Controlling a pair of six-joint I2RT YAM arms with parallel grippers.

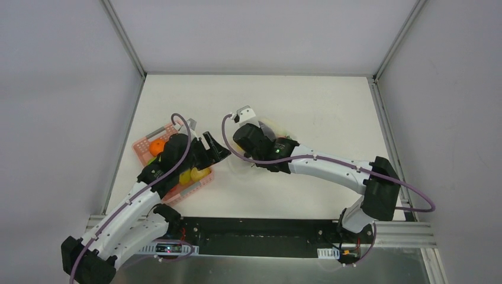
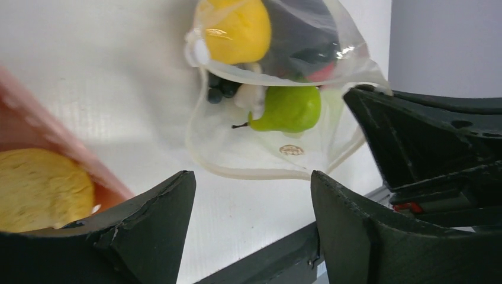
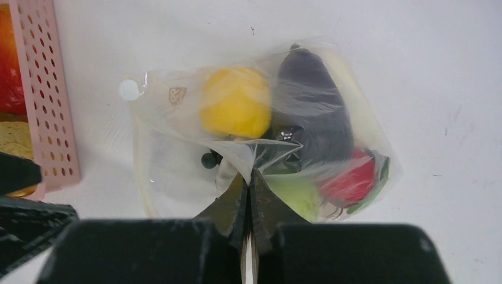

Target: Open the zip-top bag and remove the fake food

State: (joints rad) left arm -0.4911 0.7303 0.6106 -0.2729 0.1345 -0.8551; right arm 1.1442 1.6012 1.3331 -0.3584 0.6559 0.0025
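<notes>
Two hands met over the white counter (image 1: 308, 106). At the left sat the pink basket (image 1: 144, 148). Beside it the left hand (image 2: 253, 183) stood with jaws apart, gripping nothing. The zip-top bag (image 3: 171, 160) was held up over the counter right of the basket, the fake food (image 3: 349, 180) inside: yellow fruit (image 3: 235, 102), dark eggplant (image 3: 314, 112). The right hand (image 3: 250, 177) was pinched tight on the bag's film.

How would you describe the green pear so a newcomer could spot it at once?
Over the white table, right of the pink basket, a clear bag is held up, pinched by the right gripper. Inside it, near the round yellow fruit, sits the pear: the only bright-green piece, smooth, with a thin dark stem.
</notes>
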